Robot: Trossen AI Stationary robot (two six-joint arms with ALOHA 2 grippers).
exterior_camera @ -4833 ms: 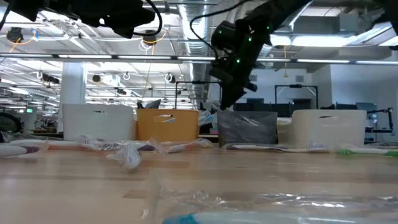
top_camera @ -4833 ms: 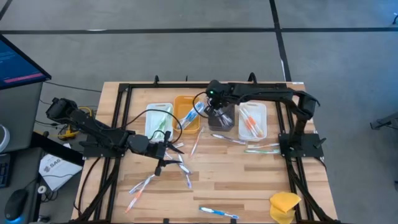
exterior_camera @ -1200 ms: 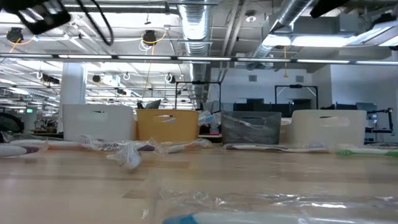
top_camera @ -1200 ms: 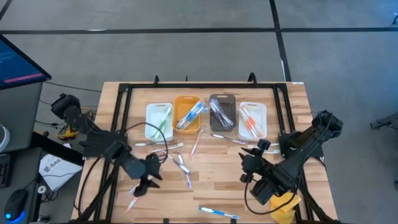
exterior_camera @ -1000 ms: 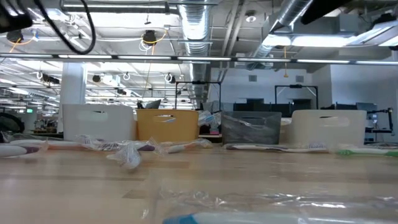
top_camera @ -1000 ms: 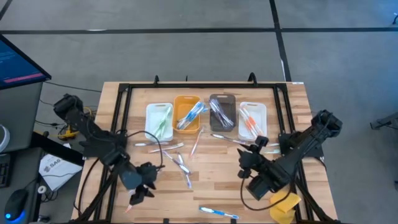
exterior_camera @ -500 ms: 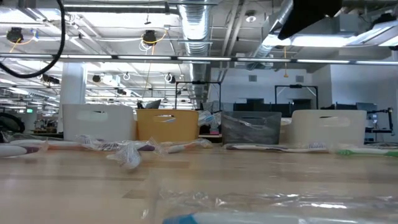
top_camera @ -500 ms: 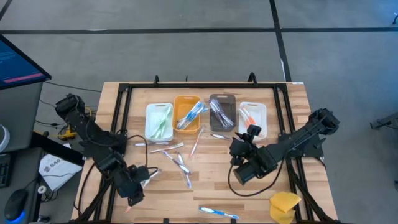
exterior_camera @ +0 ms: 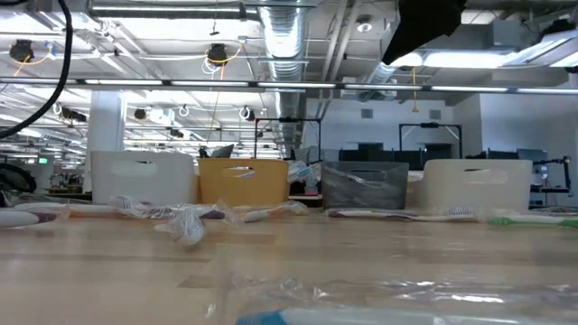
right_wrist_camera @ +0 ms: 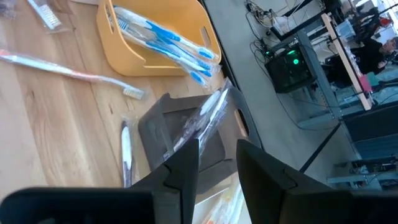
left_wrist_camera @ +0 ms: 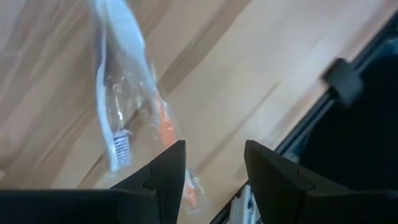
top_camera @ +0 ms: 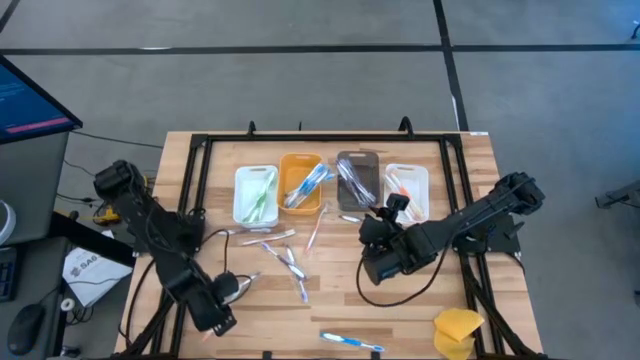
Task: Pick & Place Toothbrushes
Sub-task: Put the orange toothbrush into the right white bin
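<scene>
1. Left arm: reaches from the counter's [top_camera: 470, 150] left edge toward its near left corner, its links bent in a zigzag; the left gripper [top_camera: 232, 288] sits low over the wood, fingers [left_wrist_camera: 163, 171] parted with nothing between them.
2. Beyond those fingers lie 2 wrapped toothbrushes [left_wrist_camera: 121, 99], 1 white and 1 orange, flat on the counter.
3. Right arm: stretches from the right edge toward the middle; the right gripper [top_camera: 392, 208] hangs just in front of the grey bin [top_camera: 356, 180], fingers [right_wrist_camera: 180, 168] slightly apart, grasping nothing.
4. 4 bins stand in a row at the far side: white bin [top_camera: 255, 193], orange bin [top_camera: 301, 183], grey, white; each holds toothbrushes.
5. More toothbrushes lie scattered mid-counter [top_camera: 285, 258].
</scene>
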